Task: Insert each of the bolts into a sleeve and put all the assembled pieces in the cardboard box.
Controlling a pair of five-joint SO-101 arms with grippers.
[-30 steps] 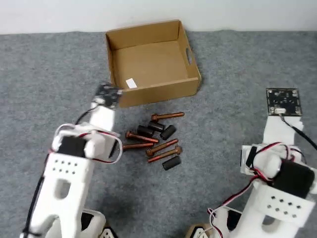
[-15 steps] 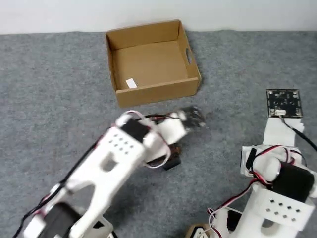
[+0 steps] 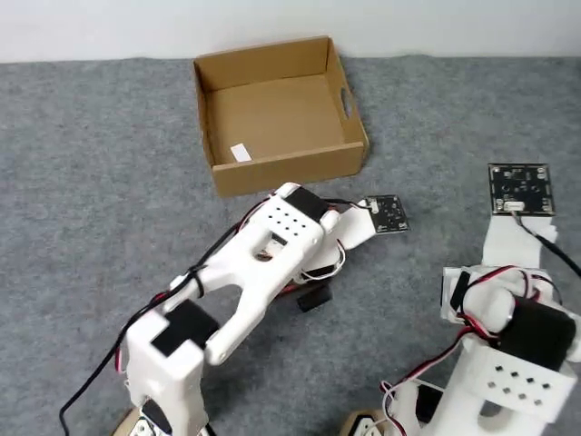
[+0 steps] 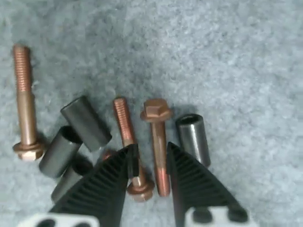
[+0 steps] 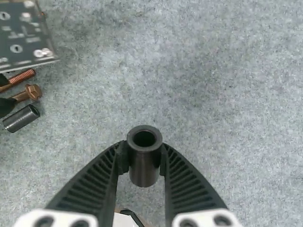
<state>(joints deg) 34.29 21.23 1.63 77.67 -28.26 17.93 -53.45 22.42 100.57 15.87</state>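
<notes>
Several copper bolts and dark sleeves lie in a loose pile on the grey carpet. My left gripper [image 4: 150, 156] is open just above the pile, with one bolt [image 4: 157, 142] lying between its fingers. A second bolt [image 4: 124, 124] runs under one finger and a grey sleeve [image 4: 194, 138] lies just outside the other. My right gripper [image 5: 144, 163] is shut on a black sleeve [image 5: 144, 153], held bore-up above bare carpet. The cardboard box [image 3: 277, 113] stands at the back with only a small white label inside. In the high view the left arm [image 3: 272, 250] covers most of the pile.
One black sleeve [image 3: 313, 298] pokes out beside the left arm. A third bolt [image 4: 23, 101] and three more sleeves [image 4: 85, 122] lie at the pile's far side. The right wrist view catches the left arm's camera board [image 5: 23, 33] and a sleeve [image 5: 21, 118].
The left arm has swung from the left side across to the right and now stretches low over the pile. The right arm has kept still with its sleeve.
</notes>
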